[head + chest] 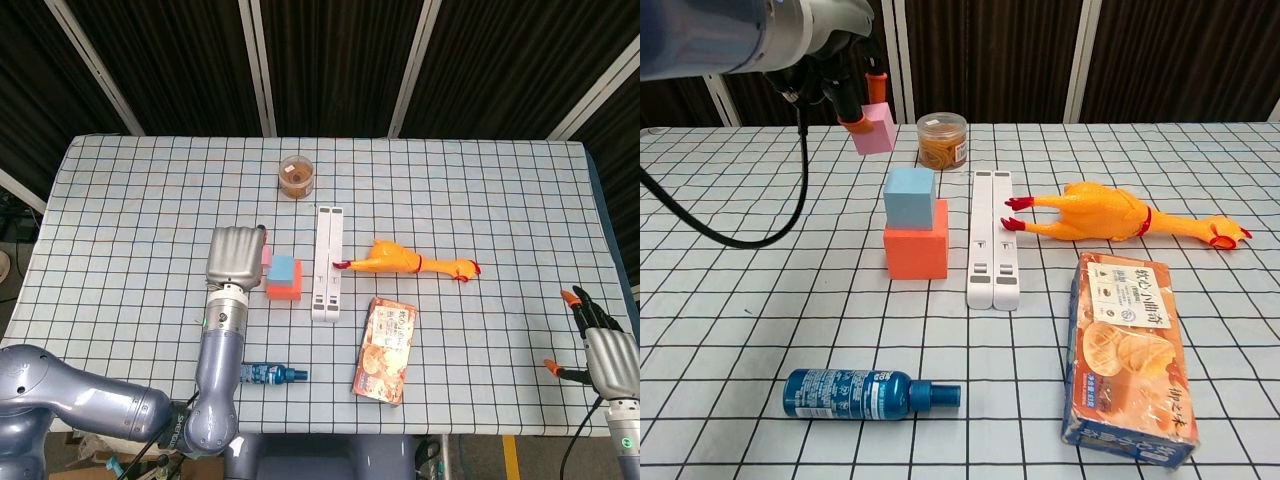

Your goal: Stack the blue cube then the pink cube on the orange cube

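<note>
The pink cube point(874, 128) hangs in the air, up and to the left of the blue cube point(910, 196), which already sits atop the orange cube point(916, 251); the left hand point(237, 256) pinches it between orange-tipped fingers point(876, 83); the right hand point(603, 354), well to the right of the stack, rests spread and idle; a release off-centre would likely tip pink off, or nudge blue askew.

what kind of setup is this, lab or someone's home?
Most likely a robot lab test bench, not a home. A table under a white black-grid cloth, dark curtain panels with white struts behind it, and unrelated props laid out: foam cubes, a yellow rubber chicken, a blue spray bottle.
</note>
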{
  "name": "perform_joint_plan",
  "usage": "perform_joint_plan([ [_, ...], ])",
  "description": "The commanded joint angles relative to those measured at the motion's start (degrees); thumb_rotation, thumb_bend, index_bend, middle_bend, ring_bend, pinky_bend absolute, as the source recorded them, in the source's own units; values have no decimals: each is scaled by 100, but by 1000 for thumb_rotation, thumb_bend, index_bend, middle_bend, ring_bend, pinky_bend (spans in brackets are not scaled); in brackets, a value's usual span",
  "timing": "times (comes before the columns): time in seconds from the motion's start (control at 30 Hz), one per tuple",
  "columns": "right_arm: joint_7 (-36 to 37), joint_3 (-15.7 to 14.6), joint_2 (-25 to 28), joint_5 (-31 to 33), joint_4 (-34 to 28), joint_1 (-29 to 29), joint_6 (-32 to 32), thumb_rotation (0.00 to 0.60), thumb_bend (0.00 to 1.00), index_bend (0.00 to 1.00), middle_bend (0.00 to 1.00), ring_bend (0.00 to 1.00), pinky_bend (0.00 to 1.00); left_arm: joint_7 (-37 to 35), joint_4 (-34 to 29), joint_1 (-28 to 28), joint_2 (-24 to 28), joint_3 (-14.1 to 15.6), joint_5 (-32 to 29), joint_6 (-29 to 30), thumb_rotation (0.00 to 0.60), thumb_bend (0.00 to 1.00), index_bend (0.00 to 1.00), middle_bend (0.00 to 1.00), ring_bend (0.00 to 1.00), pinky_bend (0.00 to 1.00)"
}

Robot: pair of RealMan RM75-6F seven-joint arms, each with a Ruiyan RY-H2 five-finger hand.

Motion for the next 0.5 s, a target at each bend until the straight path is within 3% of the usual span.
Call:
perform_joint_plan([
  [0.03, 19, 2, -2, 2, 20, 1, -6, 600, 41, 104, 46, 149, 248, -76, 112, -84, -86, -86, -135, 32, 600, 401, 414, 919, 731, 740],
  [0.5, 33, 2, -3, -2, 28, 1, -8, 600, 42, 103, 46, 149, 248, -184, 355, -217, -154, -57, -420, -73, 600, 401, 415, 919, 731, 740],
])
